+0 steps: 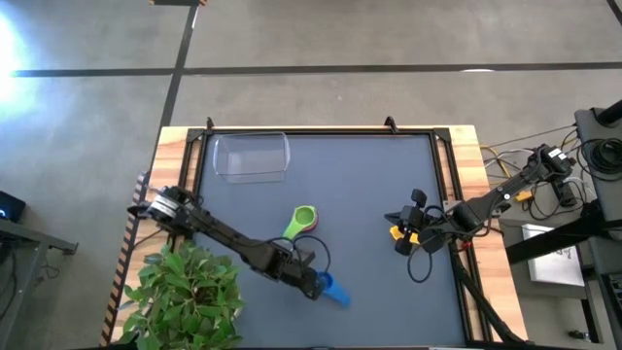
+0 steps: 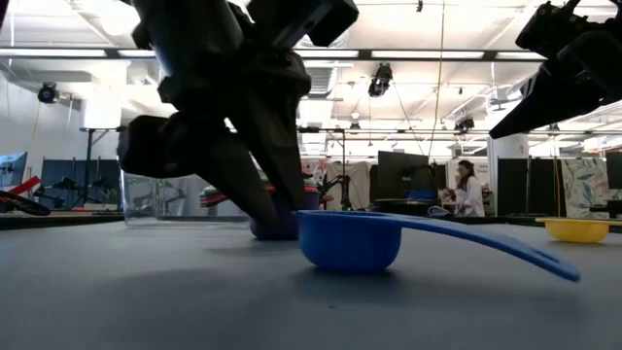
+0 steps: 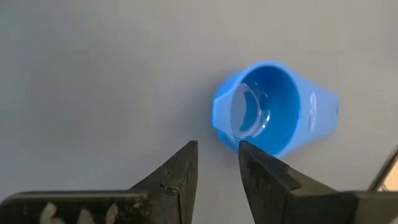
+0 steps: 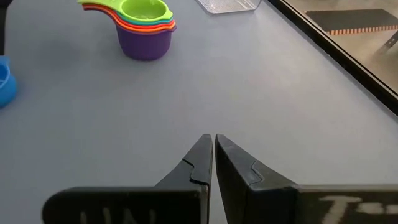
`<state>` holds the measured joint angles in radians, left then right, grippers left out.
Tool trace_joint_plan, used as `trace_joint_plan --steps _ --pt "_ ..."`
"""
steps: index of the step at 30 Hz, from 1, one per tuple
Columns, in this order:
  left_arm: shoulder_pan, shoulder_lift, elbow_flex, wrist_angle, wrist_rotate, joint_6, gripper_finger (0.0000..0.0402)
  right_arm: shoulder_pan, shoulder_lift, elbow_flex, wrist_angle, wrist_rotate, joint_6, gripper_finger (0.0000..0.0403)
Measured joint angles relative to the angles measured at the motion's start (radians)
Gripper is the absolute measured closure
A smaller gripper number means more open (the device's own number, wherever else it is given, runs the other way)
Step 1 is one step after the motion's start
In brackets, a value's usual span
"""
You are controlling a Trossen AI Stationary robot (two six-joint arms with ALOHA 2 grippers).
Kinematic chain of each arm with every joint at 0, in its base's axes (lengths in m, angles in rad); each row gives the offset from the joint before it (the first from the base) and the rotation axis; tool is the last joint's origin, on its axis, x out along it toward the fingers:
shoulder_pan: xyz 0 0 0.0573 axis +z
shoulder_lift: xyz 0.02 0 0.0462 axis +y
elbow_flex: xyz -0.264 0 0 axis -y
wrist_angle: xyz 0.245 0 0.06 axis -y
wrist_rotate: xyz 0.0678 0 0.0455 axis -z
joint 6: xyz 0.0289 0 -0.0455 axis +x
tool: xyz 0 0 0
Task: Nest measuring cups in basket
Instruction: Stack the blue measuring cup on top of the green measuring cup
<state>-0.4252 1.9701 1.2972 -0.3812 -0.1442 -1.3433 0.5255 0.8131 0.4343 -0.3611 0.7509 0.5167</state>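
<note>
Blue cup (image 2: 350, 240), left end effector (image 2: 277, 219) angled down beside it, empty-handed

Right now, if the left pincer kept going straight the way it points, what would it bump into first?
Probably the blue cup. It sits just ahead of the left pincer, slightly to one side, so one finger might clip its rim.

Bright, even overhead lighting
Ceiling strip lights (image 2: 87, 51) glare in the low view; the blue cup (image 3: 267, 109) looks slightly blurred.
</note>
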Motion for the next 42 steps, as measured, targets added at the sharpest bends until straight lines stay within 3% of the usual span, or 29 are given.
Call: trace_joint_plan --steps 13,23,33,42 --pt "0.069 -0.002 0.0 -0.003 -0.017 0.15 0.0303 0.0 0.0 0.0 0.0 0.0 0.0 0.0394" --pt "0.059 -0.007 0.0 0.002 0.109 0.181 0.0297 0.0 0.0 0.0 0.0 -0.001 0.015 0.0394" --pt "0.052 -0.019 0.071 -0.08 0.126 0.235 0.0209 0.0 0.0 0.0 0.0 -0.001 0.018 0.0394" --pt "0.026 -0.019 0.122 -0.169 0.027 0.133 0.0147 0.0 0.0 0.0 0.0 -0.001 0.017 0.0394"
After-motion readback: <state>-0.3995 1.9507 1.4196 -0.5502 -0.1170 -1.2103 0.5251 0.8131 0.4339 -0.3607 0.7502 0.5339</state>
